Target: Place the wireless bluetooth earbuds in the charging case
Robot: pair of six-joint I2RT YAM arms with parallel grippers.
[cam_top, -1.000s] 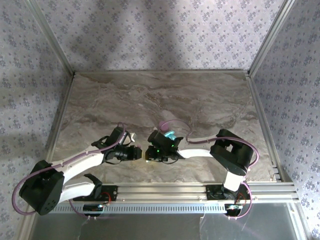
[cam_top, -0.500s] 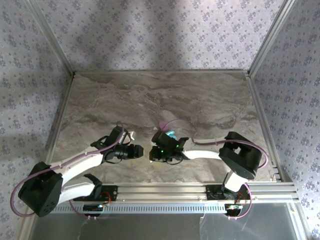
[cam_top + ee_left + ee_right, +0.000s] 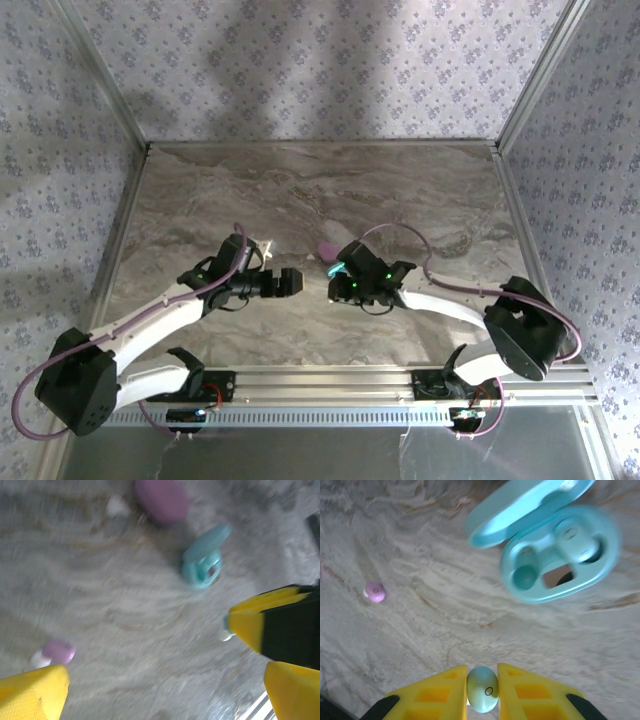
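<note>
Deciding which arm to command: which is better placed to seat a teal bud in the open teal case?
Right, probably. The right gripper is shut on a teal earbud, with the open teal case just ahead of it. The left gripper is open and holds nothing.

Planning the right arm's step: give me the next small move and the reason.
Probably carry the right gripper forward until its teal earbud hangs over the open teal case. The bud is pinched between its fingers, and the case lies ahead with its lid up.
</note>
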